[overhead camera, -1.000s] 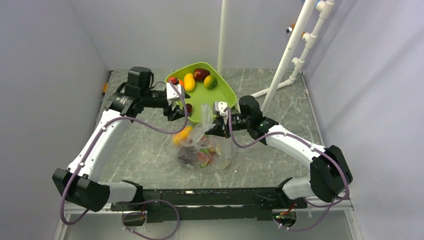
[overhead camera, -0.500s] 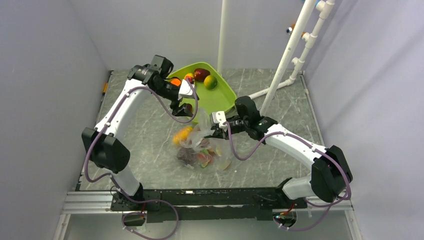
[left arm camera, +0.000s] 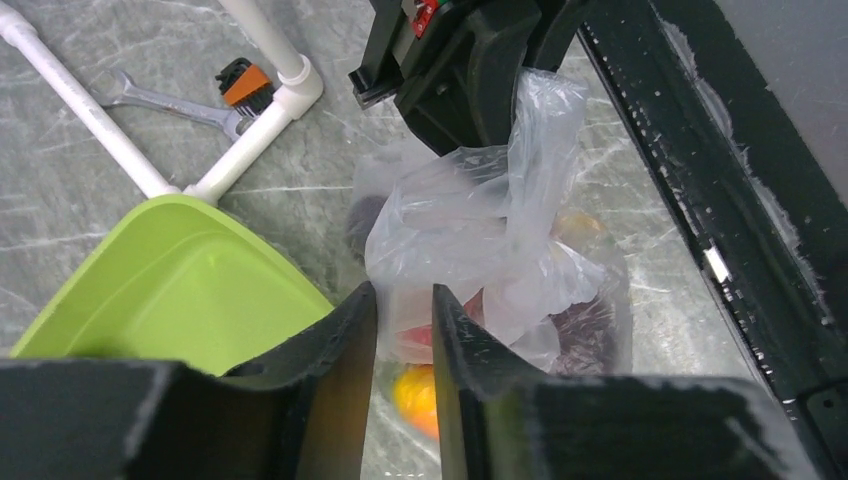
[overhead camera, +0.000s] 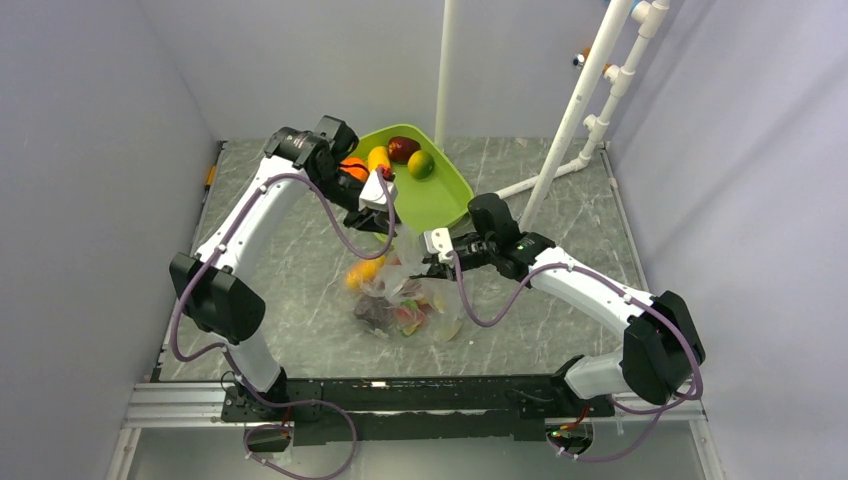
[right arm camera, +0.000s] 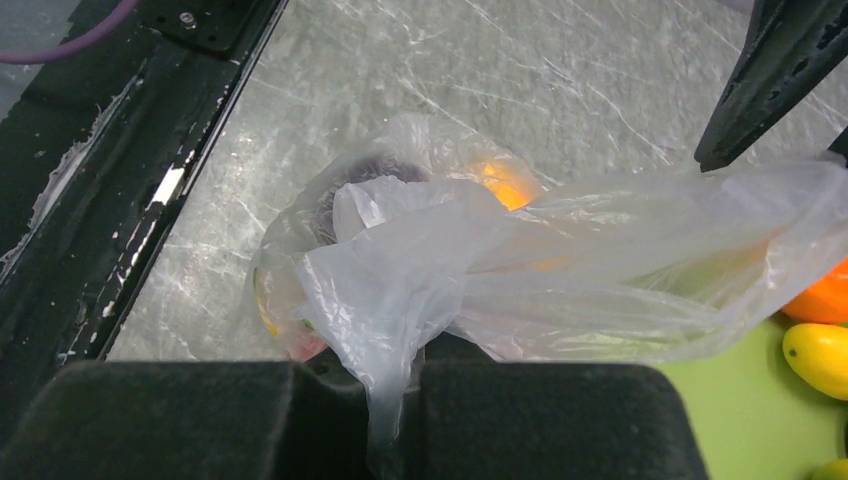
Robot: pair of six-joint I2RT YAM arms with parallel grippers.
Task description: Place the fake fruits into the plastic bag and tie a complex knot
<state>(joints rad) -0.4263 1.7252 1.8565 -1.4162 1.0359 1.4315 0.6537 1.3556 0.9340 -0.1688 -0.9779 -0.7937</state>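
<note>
The clear plastic bag [overhead camera: 408,300] lies on the table holding several fake fruits, among them an orange-yellow one [overhead camera: 364,270] and red ones. My right gripper [overhead camera: 432,256] is shut on the bag's bunched mouth [right arm camera: 390,330] and holds it up. My left gripper [overhead camera: 388,222] hangs just above the bag, jaws a narrow gap apart, with the bag's plastic [left arm camera: 470,220] showing at its tips [left arm camera: 403,292]. More fruits lie in the lime green tray [overhead camera: 440,200]: an orange [overhead camera: 352,167], a yellow oblong [overhead camera: 378,158], a maroon one [overhead camera: 403,148] and a green-yellow one [overhead camera: 421,164]. No knot is in view.
White pipes [overhead camera: 580,100] and a white pole [overhead camera: 444,70] stand behind the tray. A wrench [left arm camera: 170,100] lies by the pipe's foot. The black base rail [overhead camera: 400,395] runs along the near edge, close to the bag.
My left gripper has moved slightly down and closer to the bag's top. My right gripper has shifted slightly toward the near edge, still holding the bag's mouth.
</note>
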